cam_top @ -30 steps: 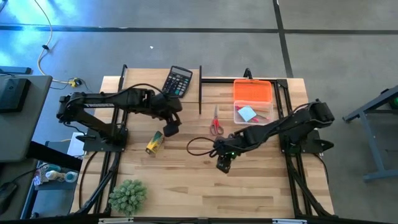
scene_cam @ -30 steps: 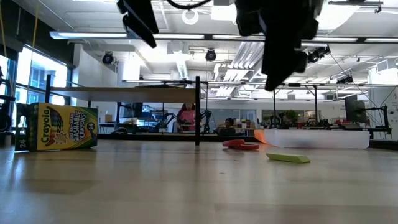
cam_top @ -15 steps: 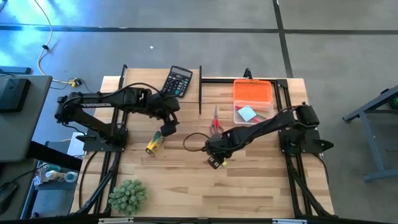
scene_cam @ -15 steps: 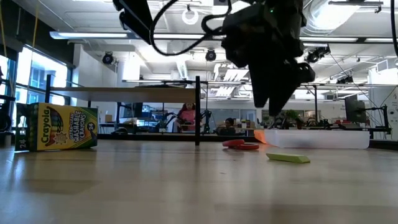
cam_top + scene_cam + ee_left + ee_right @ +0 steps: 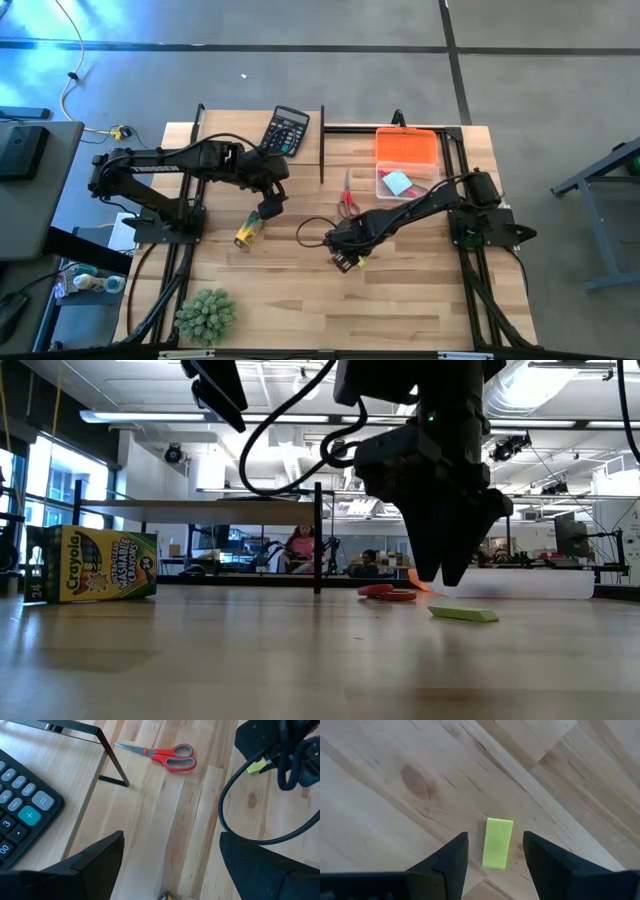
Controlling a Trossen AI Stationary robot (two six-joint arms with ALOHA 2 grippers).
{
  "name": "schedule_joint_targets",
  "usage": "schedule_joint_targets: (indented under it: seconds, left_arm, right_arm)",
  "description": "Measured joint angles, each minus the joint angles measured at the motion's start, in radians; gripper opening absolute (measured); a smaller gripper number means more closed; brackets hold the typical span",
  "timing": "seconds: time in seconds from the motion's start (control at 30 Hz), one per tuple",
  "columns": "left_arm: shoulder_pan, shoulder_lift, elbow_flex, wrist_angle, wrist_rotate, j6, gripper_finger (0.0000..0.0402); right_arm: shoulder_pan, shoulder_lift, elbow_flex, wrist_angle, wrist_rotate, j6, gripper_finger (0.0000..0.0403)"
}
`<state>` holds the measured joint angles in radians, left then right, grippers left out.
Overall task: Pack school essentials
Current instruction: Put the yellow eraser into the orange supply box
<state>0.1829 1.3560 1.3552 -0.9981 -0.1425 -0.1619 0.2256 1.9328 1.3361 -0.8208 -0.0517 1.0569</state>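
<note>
Wooden planks make up the table [image 5: 300, 290]. Toward its left edge the left gripper [image 5: 268, 207] hangs above the crayon box [image 5: 249, 230], fingers spread and empty. Near the middle, the right gripper [image 5: 492, 851] hovers over the yellow-green block [image 5: 498, 842], fingers apart on either side, nothing pinched. Descending off-centre, one finger could nudge the flat block and skew it. Scissors [image 5: 347, 197] lie nearer the far edge, beside the orange-lidded case [image 5: 406, 160].

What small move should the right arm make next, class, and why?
Probably lower straight down and close. The right gripper hovers with open jaws on either side of the yellow-green block, which lies flat on the table, not yet gripped.
</note>
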Motion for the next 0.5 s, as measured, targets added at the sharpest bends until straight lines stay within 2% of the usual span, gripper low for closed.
schedule_joint_targets:
  seconds: [0.5]
  left_arm:
    - [0.000,0.001,0.000,0.000,0.000,0.001,0.0314]
  right_arm:
    - [-0.002,0.034,-0.010,0.026,0.021,0.026,0.0178]
